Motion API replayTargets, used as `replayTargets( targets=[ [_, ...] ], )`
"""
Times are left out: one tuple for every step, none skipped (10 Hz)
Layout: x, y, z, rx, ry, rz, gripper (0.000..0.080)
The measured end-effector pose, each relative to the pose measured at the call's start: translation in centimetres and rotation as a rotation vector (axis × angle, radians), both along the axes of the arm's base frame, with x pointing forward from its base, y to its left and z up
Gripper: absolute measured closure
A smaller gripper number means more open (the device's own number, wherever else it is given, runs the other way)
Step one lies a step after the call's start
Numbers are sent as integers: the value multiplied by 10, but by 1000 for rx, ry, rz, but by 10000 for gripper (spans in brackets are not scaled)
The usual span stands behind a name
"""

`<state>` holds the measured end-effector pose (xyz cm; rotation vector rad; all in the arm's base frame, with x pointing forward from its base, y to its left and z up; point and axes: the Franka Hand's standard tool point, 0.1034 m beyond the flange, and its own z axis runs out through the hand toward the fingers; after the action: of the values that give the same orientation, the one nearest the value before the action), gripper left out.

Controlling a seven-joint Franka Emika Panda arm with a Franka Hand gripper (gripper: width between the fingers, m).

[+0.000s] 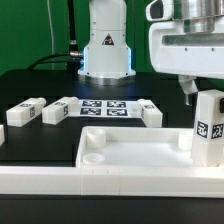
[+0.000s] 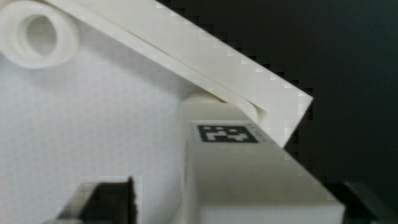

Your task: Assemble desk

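Observation:
The white tabletop lies flat with its raised rim up, near the front of the table. My gripper is opening around a white leg that stands upright in the tabletop's corner at the exterior view's right. In the wrist view the tagged leg runs between my dark fingers, and its far end meets the tabletop's rim. A round corner socket shows farther along the tabletop. Three loose legs lie behind the tabletop: two to the left and one to the right.
The marker board lies between the loose legs in front of the robot base. The long white border rail runs along the front edge, just ahead of the tabletop.

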<state>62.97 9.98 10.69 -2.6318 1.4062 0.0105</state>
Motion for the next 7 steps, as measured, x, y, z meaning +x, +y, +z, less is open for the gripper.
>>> replayTargets(
  targets=[
    [0, -1, 0, -9, -17, 123, 265],
    [0, 0, 0, -18, -24, 222, 172],
    [0, 0, 0, -34, -29, 345, 172],
    [1, 1, 0, -43, -34, 430, 154],
    [1, 2, 0, -45, -41, 489, 151],
    [1, 2, 0, -52, -52, 592, 151],
    [2, 2, 1, -61, -48, 669, 151]
  ],
)
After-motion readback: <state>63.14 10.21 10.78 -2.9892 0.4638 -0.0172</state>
